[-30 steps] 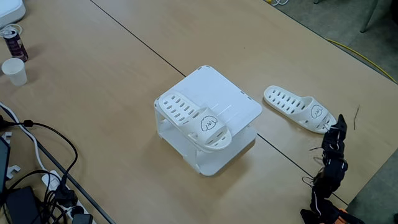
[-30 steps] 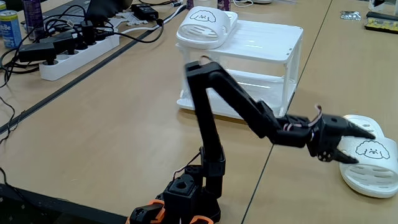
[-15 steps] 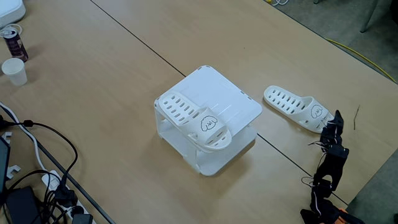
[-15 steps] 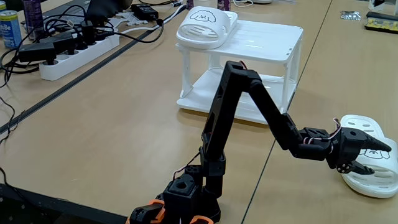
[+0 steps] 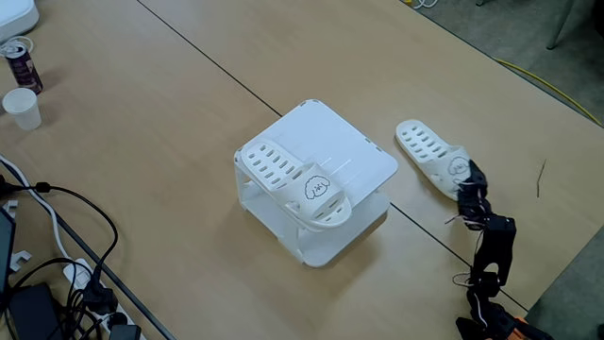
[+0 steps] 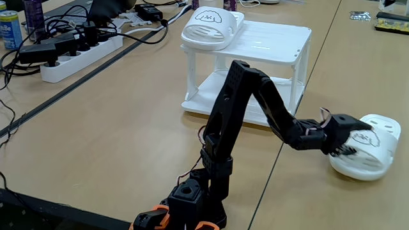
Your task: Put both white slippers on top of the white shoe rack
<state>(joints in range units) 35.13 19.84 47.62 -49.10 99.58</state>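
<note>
One white slipper (image 5: 288, 179) lies on the left part of the white shoe rack (image 5: 335, 137) top, its strap overhanging the near edge; in a fixed view from the arm's side this slipper (image 6: 208, 27) sits at the rack's (image 6: 275, 37) left corner. The other white slipper (image 5: 427, 151) is right of the rack. My gripper (image 5: 464, 178) is part open against its strap end. From the side this slipper (image 6: 369, 153) looks tilted, with my gripper (image 6: 350, 135) pressed against its strap. The right part of the rack top is bare.
A paper cup (image 5: 23, 107) and a can (image 5: 21, 64) stand at the far left. Cables (image 5: 57, 274) and a power strip (image 6: 70, 54) crowd the left side. The arm's base (image 6: 188, 204) is near the table edge.
My gripper pressed against the second slipper's strap and moved it toward the rack, tilting it. The slipper on the rack has not moved.
</note>
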